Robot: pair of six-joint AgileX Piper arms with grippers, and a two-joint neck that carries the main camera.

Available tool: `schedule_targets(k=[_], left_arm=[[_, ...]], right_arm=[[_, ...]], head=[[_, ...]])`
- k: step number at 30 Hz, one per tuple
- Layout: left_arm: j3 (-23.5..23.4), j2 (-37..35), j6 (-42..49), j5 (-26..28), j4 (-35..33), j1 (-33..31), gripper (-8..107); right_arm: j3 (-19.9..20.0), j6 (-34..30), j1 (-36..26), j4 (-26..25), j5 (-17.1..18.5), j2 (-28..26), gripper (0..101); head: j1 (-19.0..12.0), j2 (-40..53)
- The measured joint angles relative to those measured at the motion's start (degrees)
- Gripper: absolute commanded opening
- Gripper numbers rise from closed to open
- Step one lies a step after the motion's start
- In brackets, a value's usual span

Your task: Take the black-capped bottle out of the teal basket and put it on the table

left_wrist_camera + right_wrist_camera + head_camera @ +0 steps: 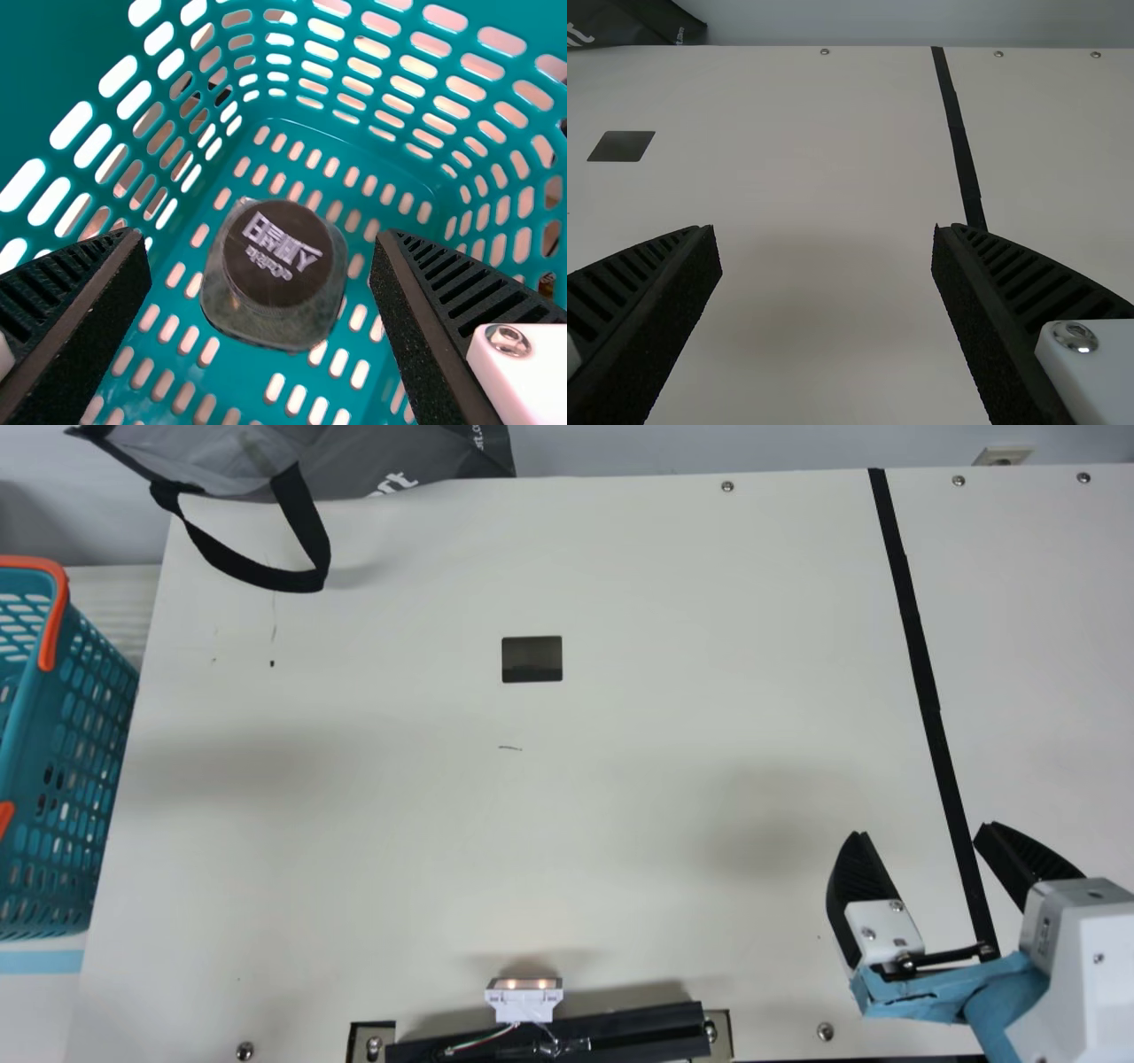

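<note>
- Two ribbed black fingers (pixel 97 297) of my left gripper (pixel 257 235) stand spread, released, gripping nothing
- Between them I see the bottle (pixel 230 314), clear and rounded, its black cap (pixel 279 266) smooth and round, upright on the slotted floor inside the teal basket (pixel 27 717)
- Beyond, smooth cream table (pixel 620 779); over it, my right gripper (pixel 922 829), also parted

A dark rectangle (pixel 532 659) lies between a grey bag (pixel 390 453) and black tape (pixel 911 607).

Cream table (pixel 620 797) with black strip (pixel 922 673)
</note>
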Motion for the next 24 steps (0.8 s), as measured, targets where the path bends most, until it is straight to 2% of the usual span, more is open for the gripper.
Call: schedule_targets(k=[11,24], left_arm=[[-0.8,1.1,0.4,-0.8,-0.8,-0.3,107],[-2.8,2.4,-8.6,-2.8,4.4,-1.6,107]], right_arm=[[0.0,0.0,0.0,0.0,0.0,0.0,91],[0.0,0.0,0.0,0.0,0.1,0.0,91]], head=[[0.0,0.0],[0.0,0.0]])
